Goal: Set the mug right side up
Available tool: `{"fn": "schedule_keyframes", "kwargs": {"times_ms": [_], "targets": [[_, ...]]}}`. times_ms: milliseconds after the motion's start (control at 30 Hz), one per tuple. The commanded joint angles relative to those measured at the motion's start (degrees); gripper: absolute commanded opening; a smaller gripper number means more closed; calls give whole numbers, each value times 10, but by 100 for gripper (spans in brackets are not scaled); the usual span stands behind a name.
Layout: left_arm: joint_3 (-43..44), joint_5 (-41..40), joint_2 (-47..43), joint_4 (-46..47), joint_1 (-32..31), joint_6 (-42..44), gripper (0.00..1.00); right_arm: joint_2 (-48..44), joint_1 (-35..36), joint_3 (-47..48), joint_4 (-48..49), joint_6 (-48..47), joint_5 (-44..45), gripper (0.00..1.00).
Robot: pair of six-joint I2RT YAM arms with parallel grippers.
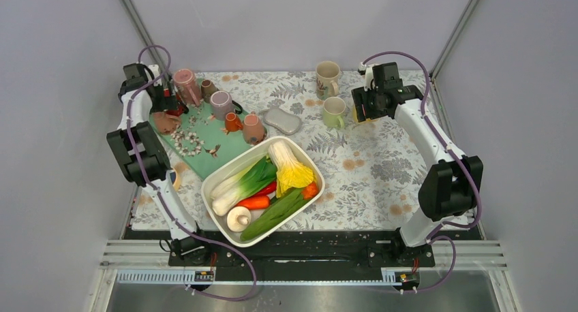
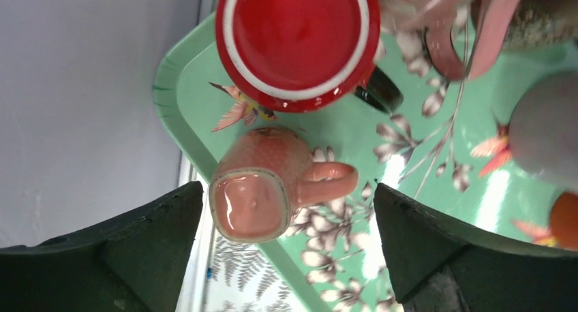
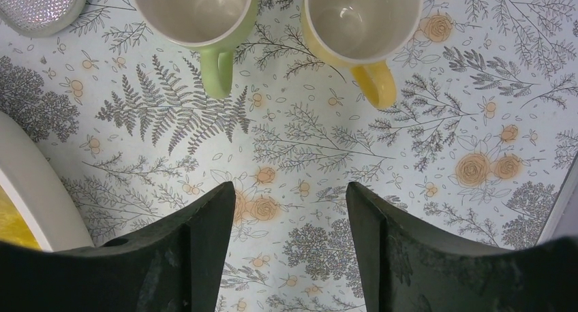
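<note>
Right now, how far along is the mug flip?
Done: nothing; the pink mug appears to sit base-up on the green tray. In hand: the left gripper hovers open above it, not gripping. Left: grasp, flip, set down. The right gripper is open, holding nothing.

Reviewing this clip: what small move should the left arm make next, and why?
Probably lower the left gripper straight down over the pink mug. Its jaws stand open, the mug lies between them in the wrist view with what looks like its base toward the camera, and nothing grips it yet.
</note>
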Motion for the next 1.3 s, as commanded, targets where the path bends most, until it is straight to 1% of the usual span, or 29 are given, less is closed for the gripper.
{"fn": "schedule_keyframes", "kwargs": {"times_ms": [0,67,233,267,367,567,633,733,867,933,1033,1100,1200,1267], "targets": [[16,75,-31,-28,9,165,99,-14,3,2,19,-5,-8,70],[42,63,-13,-54,9,202,99,-16,3,0,18,-10,-15,70],[111,73,41,-135,11,275,99,-22,3,-5,15,-13,-18,71],[117,80,47,-147,11,286,98,-24,3,-5,14,-15,-20,71],[122,91,58,-171,11,313,90,-23,3,0,9,-13,-28,71],[152,82,81,-212,11,319,80,-28,4,-2,6,-14,-39,71],[143,89,75,-218,11,315,76,-28,4,-4,6,-15,-40,72],[102,113,46,-224,10,307,74,-29,4,-5,6,-15,-41,72],[14,144,-12,-223,-1,325,74,-29,4,-5,6,-16,-45,72],[-30,145,-36,-223,-11,346,78,-28,4,-4,6,-16,-47,72],[-60,140,-59,-224,-19,366,84,-28,4,-6,6,-16,-50,72],[-63,119,-60,-207,-21,343,86,-27,4,-6,6,-16,-52,72],[-47,84,-41,-177,-22,281,88,-25,4,-7,6,-13,-54,72],[-42,76,-30,-159,-21,249,89,-28,4,-8,6,-12,-53,72]]}}
